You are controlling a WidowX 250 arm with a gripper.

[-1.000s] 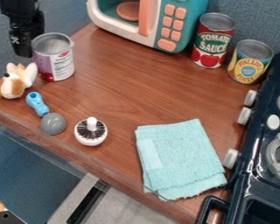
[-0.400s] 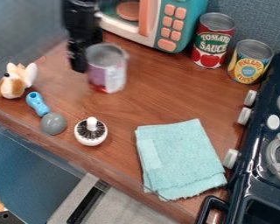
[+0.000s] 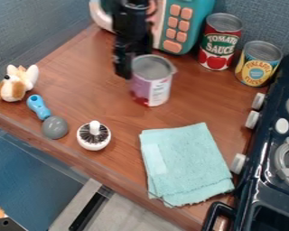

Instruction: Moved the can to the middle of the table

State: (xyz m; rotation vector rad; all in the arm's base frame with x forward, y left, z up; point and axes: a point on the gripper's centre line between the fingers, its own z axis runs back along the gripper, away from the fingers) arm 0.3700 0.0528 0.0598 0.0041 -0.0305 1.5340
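Observation:
The can (image 3: 151, 81), silver on top with a purple and white label, is upright around the upper middle of the brown table (image 3: 110, 167). At its left side is the black gripper (image 3: 128, 67), hanging down in front of the toy microwave and against the can's rim. It is shut on the can, as the can has travelled along with it. The can hides part of the gripper. Whether the can's base touches the wood I cannot tell.
Behind stands the teal toy microwave (image 3: 195, 22). Right of it are a tomato can (image 3: 218, 43) and a pineapple can (image 3: 257, 64). A toy dog (image 3: 15, 84), grey-blue spoon (image 3: 54, 127), brush (image 3: 94, 136) and folded cloth (image 3: 186, 164) lie nearer; the stove (image 3: 270, 167) borders the right.
From the table's upper left beside the toy dog, the gripper and can have moved together to the right and somewhat toward the camera. The other objects have stayed put.

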